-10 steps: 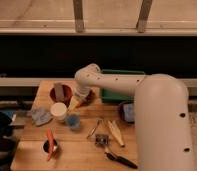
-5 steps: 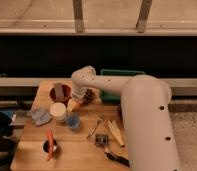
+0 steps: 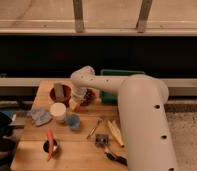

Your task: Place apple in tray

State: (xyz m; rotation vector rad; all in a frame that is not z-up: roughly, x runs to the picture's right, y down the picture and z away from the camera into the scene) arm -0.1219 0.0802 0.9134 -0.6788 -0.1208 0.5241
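Note:
My gripper (image 3: 74, 103) hangs from the white arm's wrist (image 3: 83, 78) over the table, between a dark red-brown bowl and a dark cluster, behind and to the right of the white cup. A small orange-yellow patch shows at its tip, which may be the apple (image 3: 72, 104); most of it is hidden by the gripper. The green tray (image 3: 113, 75) stands at the back of the table, to the right of the gripper. Much of the tray is hidden behind my arm.
The bowl (image 3: 59, 93) holds a grey object; a dark cluster lies on the table. A white cup (image 3: 58, 110), a blue cup (image 3: 73, 120) and a grey cloth (image 3: 39, 116) lie in front. A carrot (image 3: 50, 140), utensils (image 3: 95, 128) and a black tool (image 3: 115, 158) lie nearer.
The arm's bulky upper part has swung left across the right side of the table. The gripper stayed between the bowl and the dark cluster, shifting only slightly left and down.

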